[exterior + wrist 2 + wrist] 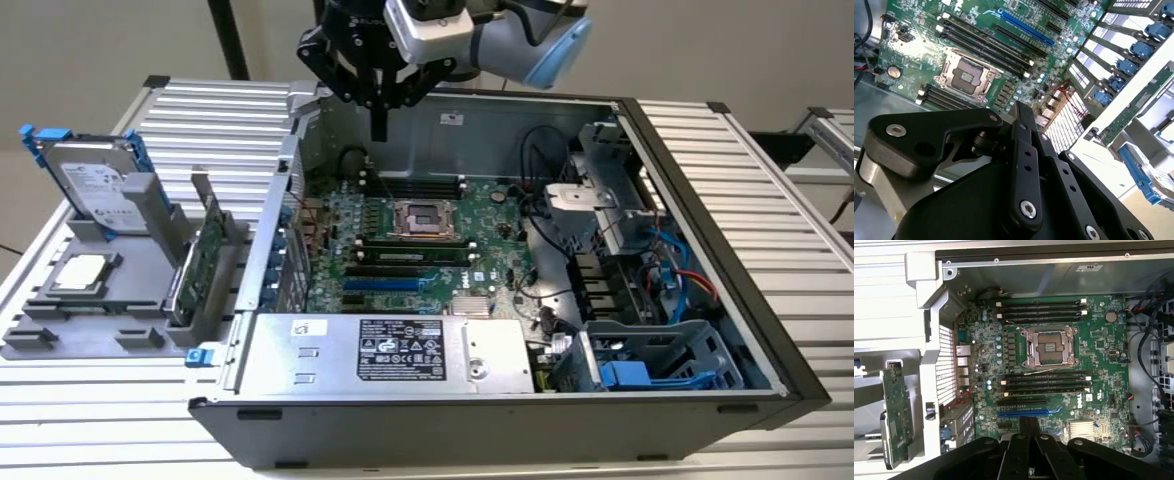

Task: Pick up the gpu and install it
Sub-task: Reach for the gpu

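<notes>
The gpu (200,268) is a green card standing on edge in a grey holder (94,310), left of the open computer case in the exterior view. It is also seen at a slant in both wrist views (896,415) (1135,107). My gripper (380,133) hangs above the back of the case, over the motherboard (414,250), well apart from the gpu. The black fingers are pressed together with nothing between them, as seen in the first wrist view of the gripper (1029,420) and the second wrist view of the gripper (1023,107). A blue card slot (1024,413) lies on the board below the gripper.
The grey holder also carries a silver hard drive with blue clips (96,185) and a small square chip (80,272). Inside the case (694,180) are the empty processor socket (424,217), a power supply (387,352), cables (667,270) and drive bays (654,365). Ribbed metal table (94,420) surrounds everything.
</notes>
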Motion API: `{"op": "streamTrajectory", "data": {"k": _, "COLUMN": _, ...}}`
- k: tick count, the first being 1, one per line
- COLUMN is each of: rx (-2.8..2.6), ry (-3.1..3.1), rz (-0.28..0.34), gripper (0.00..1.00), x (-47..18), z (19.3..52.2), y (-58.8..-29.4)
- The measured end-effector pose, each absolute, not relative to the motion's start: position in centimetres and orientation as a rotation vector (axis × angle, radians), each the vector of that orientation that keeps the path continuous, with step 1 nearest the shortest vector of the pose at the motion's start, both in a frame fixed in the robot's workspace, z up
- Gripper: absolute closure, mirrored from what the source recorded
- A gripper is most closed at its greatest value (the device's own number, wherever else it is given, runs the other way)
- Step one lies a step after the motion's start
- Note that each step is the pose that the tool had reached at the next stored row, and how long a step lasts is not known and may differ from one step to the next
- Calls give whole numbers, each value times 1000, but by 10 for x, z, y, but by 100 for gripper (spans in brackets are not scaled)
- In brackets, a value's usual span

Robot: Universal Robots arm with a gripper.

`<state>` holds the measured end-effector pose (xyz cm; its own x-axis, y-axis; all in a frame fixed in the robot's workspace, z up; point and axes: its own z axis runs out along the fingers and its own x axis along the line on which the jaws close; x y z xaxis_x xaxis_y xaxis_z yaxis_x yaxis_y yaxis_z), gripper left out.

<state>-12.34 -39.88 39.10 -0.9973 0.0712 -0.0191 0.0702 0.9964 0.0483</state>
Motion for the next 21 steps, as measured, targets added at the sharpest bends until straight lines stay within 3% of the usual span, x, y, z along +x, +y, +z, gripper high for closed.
{"op": "streamTrajectory", "data": {"k": 21, "rx": 110, "ry": 3118, "rz": 74, "gripper": 100, "x": -131, "z": 391, "y": -399}}
